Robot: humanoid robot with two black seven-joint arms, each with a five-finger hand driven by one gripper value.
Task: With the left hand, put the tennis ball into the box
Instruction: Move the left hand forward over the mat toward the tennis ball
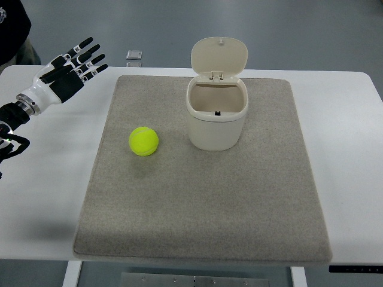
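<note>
At the far left, the robot's left hand hangs above the bare white tabletop, its black-and-white fingers stretched out and spread, holding nothing. Its arm enters from the left edge of the picture. A dark-clothed person is partly visible in the upper left corner, behind the tabletop.

Further right, a grey felt mat covers the middle of the tabletop. The yellow-green tennis ball rests on the left part of the mat, well apart from the hand and clear of the mat's edges.

Just to the right of the ball, near but not touching it, stands the cream-coloured box, a rounded bin upright on the far half of the mat. Its hinged lid is tipped back and stands open, so the hollow inside shows from above. A small dark mark sits on the inner front wall.

Beyond the mat's far-left corner, a small pale square object lies past the tabletop's edge.
</note>
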